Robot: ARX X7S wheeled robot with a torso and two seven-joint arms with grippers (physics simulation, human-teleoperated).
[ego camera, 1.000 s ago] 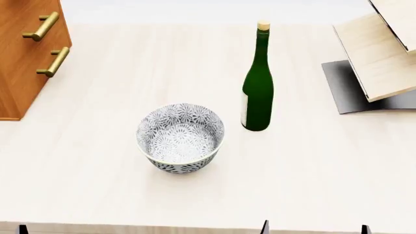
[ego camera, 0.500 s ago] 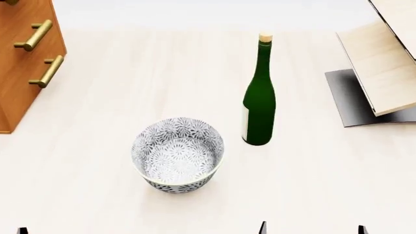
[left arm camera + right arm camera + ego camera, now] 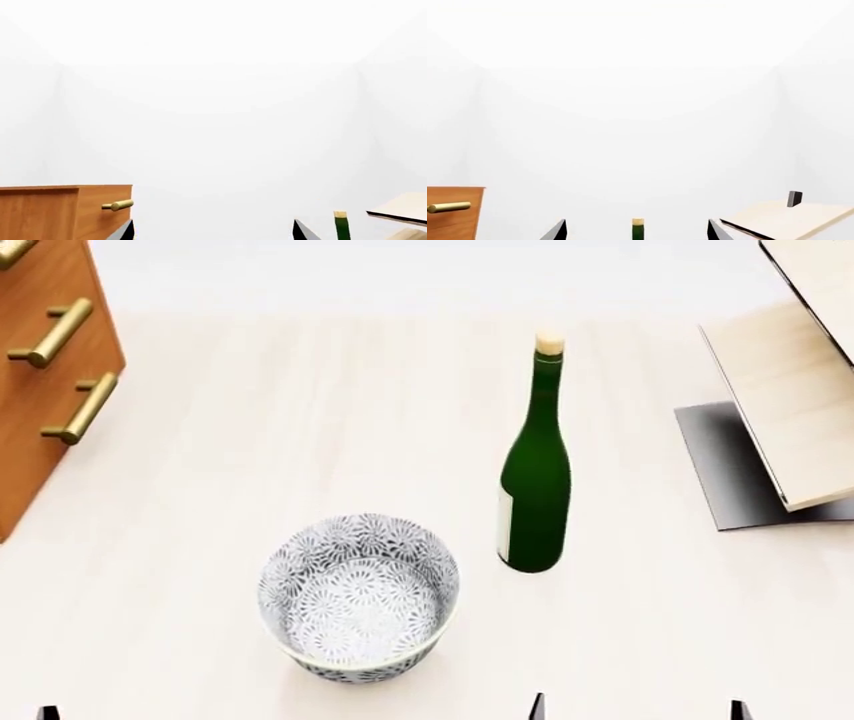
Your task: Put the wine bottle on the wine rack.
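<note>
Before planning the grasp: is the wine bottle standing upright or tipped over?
Upright. The wine bottle stands on its base on the table, cork up, beside the bowl, untouched.

patterned bowl (image 3: 359, 598), wooden cabinet (image 3: 40, 380), pale table (image 3: 267, 440)

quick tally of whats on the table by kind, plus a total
bottle: 1
bowl: 1
wine rack: 1
cabinet: 1
total: 4
</note>
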